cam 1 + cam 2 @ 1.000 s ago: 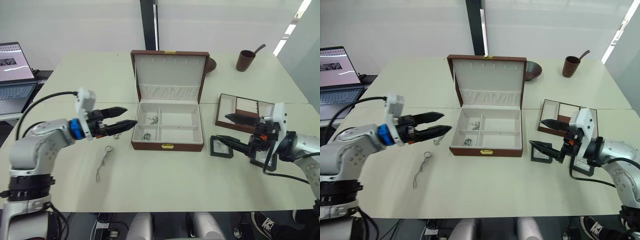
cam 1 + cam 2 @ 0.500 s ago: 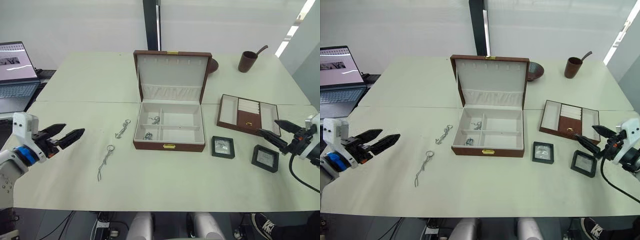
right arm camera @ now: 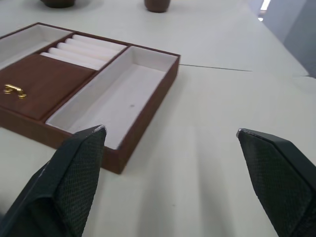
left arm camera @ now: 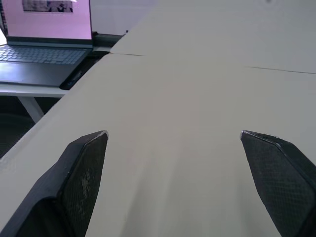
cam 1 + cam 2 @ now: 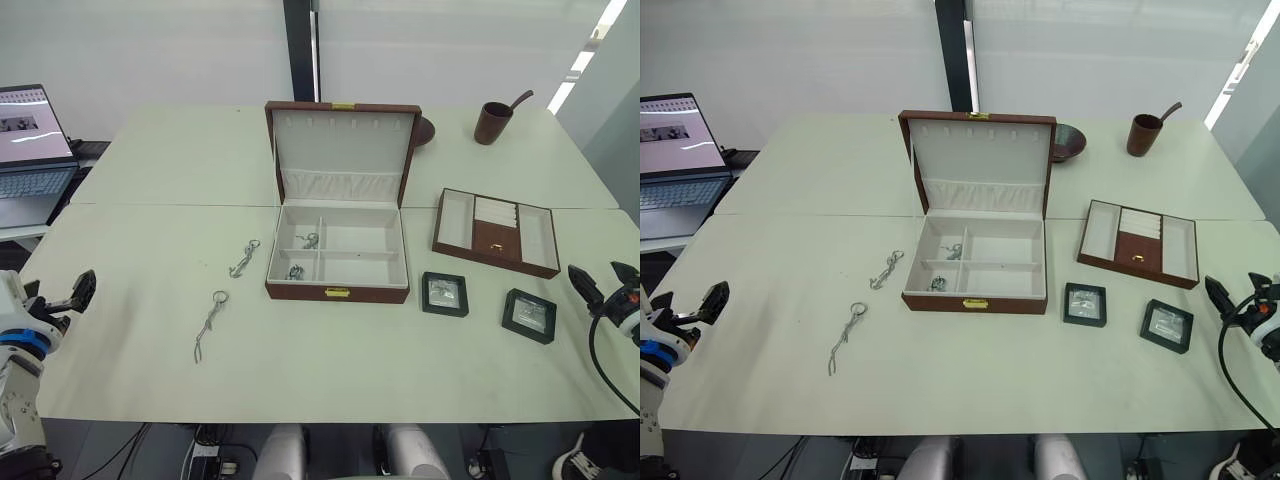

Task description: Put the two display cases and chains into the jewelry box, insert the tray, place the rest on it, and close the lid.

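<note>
Both jaws spread wide, wood-grain jewelry box [image 5: 338, 255] — cream-lined — open

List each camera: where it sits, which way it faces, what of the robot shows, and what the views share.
Left eye and right eye views: head, looking down at the table, the open box and the tray; both open pincers at the edges, left pincer, right pincer.
Left wrist view: along its fingers toward a laptop.
Right wrist view: along its fingers at the tray.
Shared: the tray, in head and right wrist views.
</note>
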